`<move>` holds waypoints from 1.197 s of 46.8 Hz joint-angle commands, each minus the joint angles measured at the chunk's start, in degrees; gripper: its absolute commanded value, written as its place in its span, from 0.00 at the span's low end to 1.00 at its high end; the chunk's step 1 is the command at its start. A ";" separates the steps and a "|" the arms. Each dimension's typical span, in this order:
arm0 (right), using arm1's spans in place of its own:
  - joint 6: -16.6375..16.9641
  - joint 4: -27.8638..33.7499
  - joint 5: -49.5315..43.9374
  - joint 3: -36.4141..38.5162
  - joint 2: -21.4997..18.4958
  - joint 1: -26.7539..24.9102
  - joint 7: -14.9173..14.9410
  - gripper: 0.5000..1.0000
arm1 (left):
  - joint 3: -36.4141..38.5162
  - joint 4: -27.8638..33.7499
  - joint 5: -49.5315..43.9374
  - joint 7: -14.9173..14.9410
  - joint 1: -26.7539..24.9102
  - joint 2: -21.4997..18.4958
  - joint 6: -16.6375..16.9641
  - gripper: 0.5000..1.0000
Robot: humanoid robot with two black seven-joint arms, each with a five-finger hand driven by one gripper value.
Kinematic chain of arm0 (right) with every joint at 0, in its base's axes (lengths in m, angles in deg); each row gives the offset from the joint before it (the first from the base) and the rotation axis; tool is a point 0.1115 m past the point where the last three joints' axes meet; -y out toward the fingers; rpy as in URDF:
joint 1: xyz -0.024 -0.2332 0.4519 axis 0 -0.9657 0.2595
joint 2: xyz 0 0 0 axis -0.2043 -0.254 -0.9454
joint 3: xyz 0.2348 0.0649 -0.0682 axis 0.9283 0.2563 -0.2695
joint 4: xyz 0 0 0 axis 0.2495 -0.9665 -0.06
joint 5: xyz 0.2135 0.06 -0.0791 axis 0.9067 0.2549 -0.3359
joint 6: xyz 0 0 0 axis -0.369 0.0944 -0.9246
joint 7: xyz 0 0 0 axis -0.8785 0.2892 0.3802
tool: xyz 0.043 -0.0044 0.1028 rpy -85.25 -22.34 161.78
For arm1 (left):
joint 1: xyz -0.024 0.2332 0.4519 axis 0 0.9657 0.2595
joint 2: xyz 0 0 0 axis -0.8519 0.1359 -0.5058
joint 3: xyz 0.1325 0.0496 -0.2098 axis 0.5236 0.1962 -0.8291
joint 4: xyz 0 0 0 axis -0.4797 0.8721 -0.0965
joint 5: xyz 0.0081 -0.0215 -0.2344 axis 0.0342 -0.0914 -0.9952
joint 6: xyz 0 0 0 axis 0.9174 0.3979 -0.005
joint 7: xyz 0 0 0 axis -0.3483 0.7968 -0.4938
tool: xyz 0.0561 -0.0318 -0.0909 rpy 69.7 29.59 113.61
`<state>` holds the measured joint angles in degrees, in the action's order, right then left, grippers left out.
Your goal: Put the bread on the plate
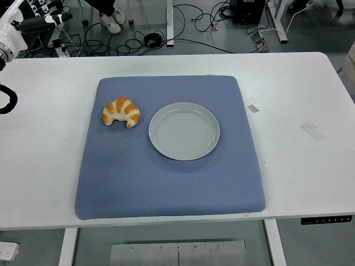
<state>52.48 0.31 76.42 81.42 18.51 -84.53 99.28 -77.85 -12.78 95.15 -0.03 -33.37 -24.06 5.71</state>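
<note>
Just croissant (121, 112) on blue mat (166, 183) at plate's (184, 131) nine o'clock, long axis ten-to-four, horn tips pointing six, left robot hand (6, 100) barely visible at bench (39, 155) edge, grip impossible to tell.

A croissant (121, 112) lies on the blue mat (166, 183) just left of the empty plate (184, 131); a black shape at the left edge, possibly the left arm (6, 100).

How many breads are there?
1. The bread lies on the blue mat, just left of the empty plate, not touching it. Nothing on the table looks able to hide another.
</note>
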 commanded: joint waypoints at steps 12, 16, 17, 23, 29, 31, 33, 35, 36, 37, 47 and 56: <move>0.00 0.00 0.00 0.00 0.00 0.00 0.01 1.00 | -0.18 0.00 0.00 0.00 0.27 0.00 0.00 0.94; 0.00 0.00 0.00 0.00 0.00 0.00 0.01 1.00 | -0.27 0.00 0.00 0.00 0.27 0.00 0.00 0.94; 0.00 0.00 0.00 0.00 0.00 0.00 0.01 1.00 | -0.27 0.00 0.00 0.00 0.27 0.00 0.09 0.94; 0.00 0.00 0.00 0.00 0.00 0.00 0.01 1.00 | -0.18 0.00 0.00 0.00 0.35 0.00 0.00 0.94; 0.00 0.00 0.00 0.00 0.00 0.00 0.01 1.00 | -0.10 0.00 0.00 0.00 0.44 0.00 0.09 0.94; 0.00 0.00 0.00 0.00 0.00 0.00 0.01 1.00 | -0.10 0.00 0.00 0.00 0.44 0.00 0.09 0.94; 0.00 0.00 0.00 0.00 0.00 0.00 0.01 1.00 | -0.10 0.00 0.00 0.00 0.62 0.00 0.09 0.94; 0.00 0.00 0.00 0.00 0.00 0.00 0.01 1.00 | -0.10 0.00 0.00 0.00 0.62 0.00 0.09 0.94; 0.00 0.00 0.00 0.00 0.00 0.00 0.01 1.00 | -0.10 0.00 0.00 0.00 0.62 0.00 0.09 0.94; 0.00 0.00 0.00 0.00 0.00 0.00 -0.08 1.00 | -0.10 0.00 0.00 0.00 0.62 0.00 0.09 0.94; 0.00 0.00 0.00 0.00 0.00 0.00 0.01 1.00 | -0.10 0.00 0.00 0.00 0.62 0.00 0.09 0.94; 0.00 0.00 0.00 0.00 0.00 0.00 -0.08 1.00 | -0.10 0.00 0.00 0.00 0.62 0.00 0.09 0.94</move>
<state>52.48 0.31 76.42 81.42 18.51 -84.54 99.28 -77.94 -12.78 95.14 -0.03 -32.75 -24.05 5.80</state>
